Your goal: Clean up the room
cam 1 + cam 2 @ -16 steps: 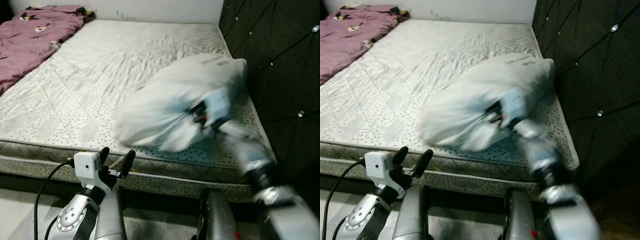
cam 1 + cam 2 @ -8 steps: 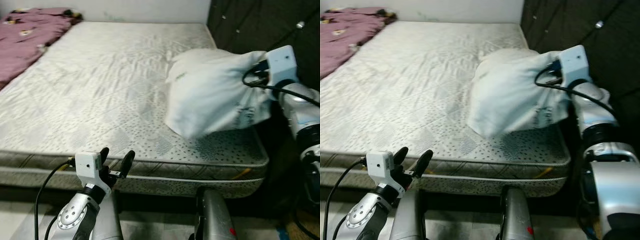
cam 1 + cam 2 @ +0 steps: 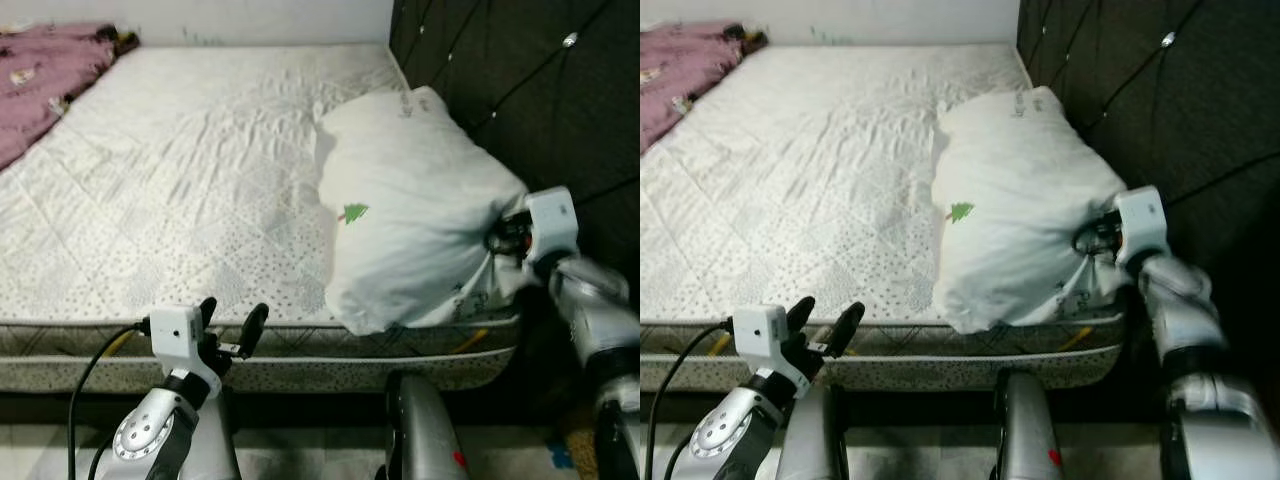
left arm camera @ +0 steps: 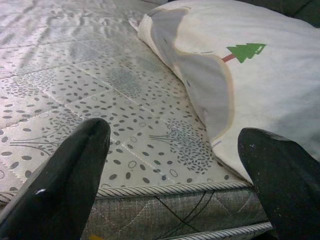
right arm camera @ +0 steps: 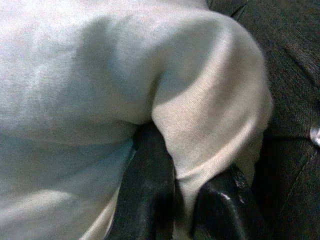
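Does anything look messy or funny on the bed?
The white pillow lies askew by the headboard, one end hanging over the mattress edge, pinched in the right tool. A pink blanket lies crumpled in the far corner.

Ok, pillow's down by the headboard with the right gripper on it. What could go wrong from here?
1. The right gripper is pinched on a fold of the pillow; pulling away before opening could drag it off.
2. The pillow's near corner overhangs the mattress edge, so it may slide to the floor once released.
3. The right wrist sits close to the dark headboard; a wide retreat could hit it.
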Motion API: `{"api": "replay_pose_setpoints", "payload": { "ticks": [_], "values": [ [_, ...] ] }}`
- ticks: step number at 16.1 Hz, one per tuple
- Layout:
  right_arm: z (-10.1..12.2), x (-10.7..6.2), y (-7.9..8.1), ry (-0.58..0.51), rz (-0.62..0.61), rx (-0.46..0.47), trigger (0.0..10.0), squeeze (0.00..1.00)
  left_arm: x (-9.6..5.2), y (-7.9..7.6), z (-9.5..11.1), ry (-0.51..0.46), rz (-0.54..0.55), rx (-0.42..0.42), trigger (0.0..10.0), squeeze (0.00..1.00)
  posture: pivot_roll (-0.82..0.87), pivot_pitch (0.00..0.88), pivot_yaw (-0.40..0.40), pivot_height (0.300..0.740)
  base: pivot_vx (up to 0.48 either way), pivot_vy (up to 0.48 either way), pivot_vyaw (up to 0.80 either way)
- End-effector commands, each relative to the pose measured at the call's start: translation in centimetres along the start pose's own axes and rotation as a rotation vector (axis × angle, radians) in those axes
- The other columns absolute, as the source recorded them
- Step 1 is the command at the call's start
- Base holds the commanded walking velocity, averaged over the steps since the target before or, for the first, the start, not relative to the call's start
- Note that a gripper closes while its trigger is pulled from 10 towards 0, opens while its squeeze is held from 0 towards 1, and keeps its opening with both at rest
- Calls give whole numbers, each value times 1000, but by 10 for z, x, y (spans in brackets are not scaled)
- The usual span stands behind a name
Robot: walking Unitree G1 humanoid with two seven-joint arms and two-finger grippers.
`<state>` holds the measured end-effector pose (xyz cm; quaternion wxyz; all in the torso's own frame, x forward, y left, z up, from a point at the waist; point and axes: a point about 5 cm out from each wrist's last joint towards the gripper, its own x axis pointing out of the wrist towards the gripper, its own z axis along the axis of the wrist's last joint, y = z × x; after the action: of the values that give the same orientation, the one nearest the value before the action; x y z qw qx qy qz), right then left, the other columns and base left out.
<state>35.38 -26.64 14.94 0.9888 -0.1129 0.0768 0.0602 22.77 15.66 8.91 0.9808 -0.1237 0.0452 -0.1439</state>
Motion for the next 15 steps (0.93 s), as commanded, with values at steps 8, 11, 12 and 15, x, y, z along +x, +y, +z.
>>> {"api": "replay_pose_setpoints", "payload": {
  "ticks": [8, 11, 12, 15],
  "values": [
    [-2, -60, 114, -175, 101, 181, 0, 0, 2, 3, -2, 24, -4, 30, 10000, 0, 65, 14, 29, 500, 0, 0, 0],
    [10, -44, 118, -186, 137, 151, 0, 0, 4, 3, -3, 34, -15, 33, 10000, 0, 61, 5, 32, 500, 0, 0, 0],
    [15, -36, 117, -182, 166, 117, 0, 0, 5, 2, -3, 34, -15, 32, 10000, 0, 60, 4, 30, 500, 0, 0, 0],
    [32, 0, 97, -167, 272, 13, 0, 0, 7, 2, -2, 25, -1, 34, 10000, 0, 85, 0, 18, 500, 0, 0, 0]
  ]
}}
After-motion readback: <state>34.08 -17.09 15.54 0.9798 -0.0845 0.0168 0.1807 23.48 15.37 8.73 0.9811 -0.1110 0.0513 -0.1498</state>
